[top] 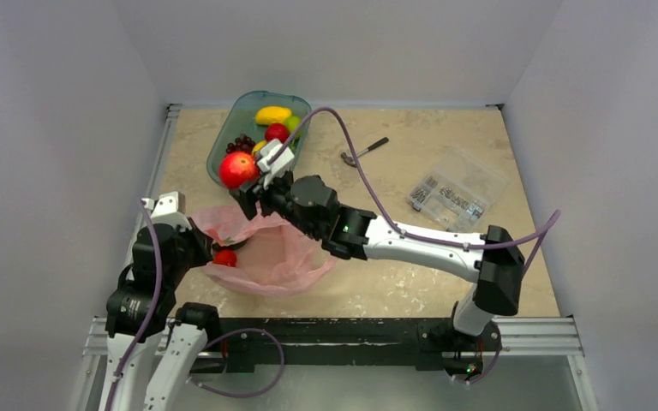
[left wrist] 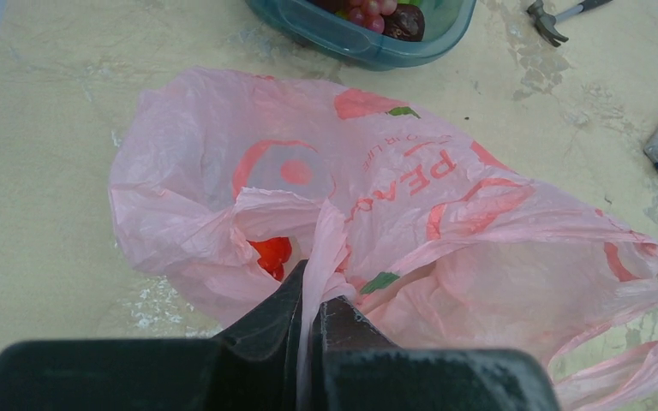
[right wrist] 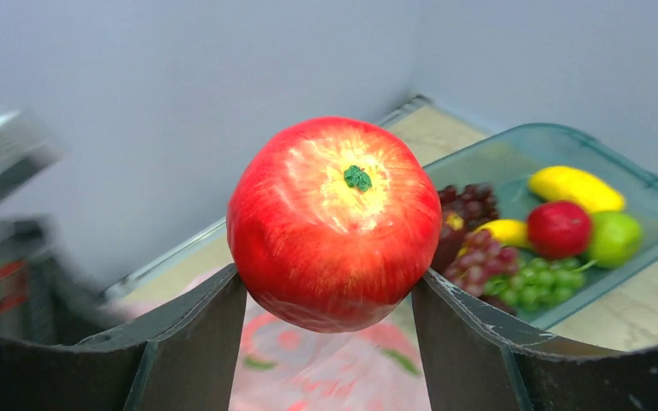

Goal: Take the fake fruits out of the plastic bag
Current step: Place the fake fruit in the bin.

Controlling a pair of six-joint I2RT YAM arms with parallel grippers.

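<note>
Plastic bag [top: 266,253] lies crosswise just before the teal tray [top: 220,141], mouth toward left gripper [left wrist: 308,300], which is clamped on its edge. Right gripper [right wrist: 330,295] grips apple [right wrist: 334,223]. Beige table [top: 445,274], pale walls.

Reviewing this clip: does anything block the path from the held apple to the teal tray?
Nothing visible does. The apple is clamped in the jaws of the right gripper, right beside the near end of the teal tray. Only fruits already in the tray lie nearby.
</note>
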